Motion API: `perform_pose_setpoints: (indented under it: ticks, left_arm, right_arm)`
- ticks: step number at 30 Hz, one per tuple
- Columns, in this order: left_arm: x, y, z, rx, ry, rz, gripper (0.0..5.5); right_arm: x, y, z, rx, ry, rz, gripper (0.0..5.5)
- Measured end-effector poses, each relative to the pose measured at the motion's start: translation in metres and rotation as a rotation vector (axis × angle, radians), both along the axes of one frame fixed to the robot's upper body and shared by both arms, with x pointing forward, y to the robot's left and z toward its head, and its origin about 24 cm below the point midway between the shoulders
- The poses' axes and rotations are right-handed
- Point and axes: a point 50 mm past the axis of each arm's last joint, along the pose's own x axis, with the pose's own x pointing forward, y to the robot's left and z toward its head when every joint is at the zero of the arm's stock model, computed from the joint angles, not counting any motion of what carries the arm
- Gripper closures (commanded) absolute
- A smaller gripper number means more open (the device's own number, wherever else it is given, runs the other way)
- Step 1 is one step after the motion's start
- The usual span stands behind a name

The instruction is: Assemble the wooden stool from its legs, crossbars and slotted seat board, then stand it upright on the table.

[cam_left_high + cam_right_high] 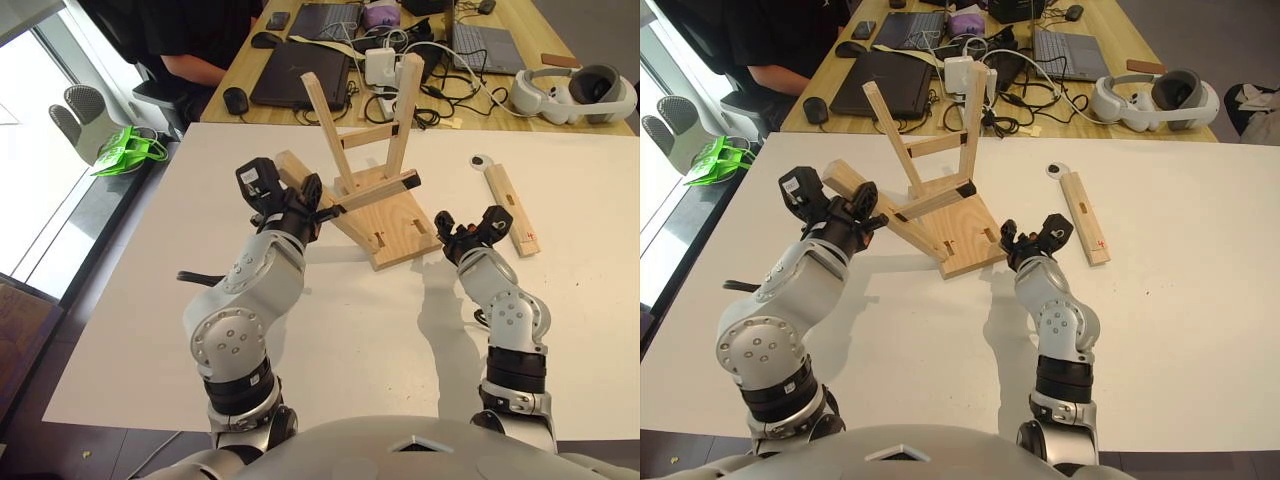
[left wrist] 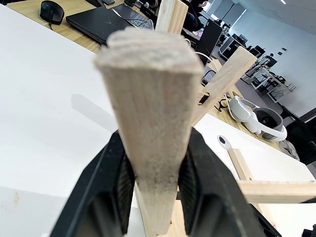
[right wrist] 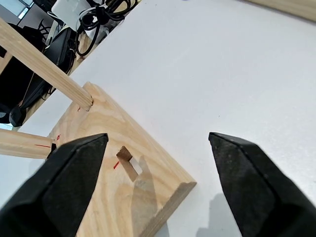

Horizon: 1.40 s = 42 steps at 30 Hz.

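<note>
On the white table (image 1: 350, 330), the right gripper (image 1: 470, 223) hovers with its two fingers spread wide and nothing between them, just beside the near right corner of the slotted seat board (image 1: 405, 228) at mid-table. To its left, the left gripper (image 1: 305, 208) is clamped tight on a wooden leg (image 1: 290, 165) along the board's left side, and two more legs (image 1: 325, 110) rise slanted from the board, joined by a crossbar (image 1: 365, 137). Farther right a loose wooden piece (image 1: 512, 205) lies flat, well apart
</note>
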Motion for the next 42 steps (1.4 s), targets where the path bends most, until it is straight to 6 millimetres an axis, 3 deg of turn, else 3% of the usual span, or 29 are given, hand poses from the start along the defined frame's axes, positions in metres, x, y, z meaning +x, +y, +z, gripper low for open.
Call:
perform_pose_setpoints:
  ticks: [14,32,42]
  left_arm:
    - [0.014,0.009,0.021,0.029,-0.064,0.038,4.46]
    - [0.017,0.014,0.023,0.029,-0.073,0.071,4.46]
    - [0.017,0.015,0.022,0.052,-0.084,0.071,4.46]
  right_arm:
    - [-0.002,0.018,-0.001,0.097,0.034,0.105,1.71]
    - [-0.020,0.053,-0.007,0.235,0.094,0.248,1.71]
    - [-0.018,0.055,-0.003,0.289,0.070,0.222,1.71]
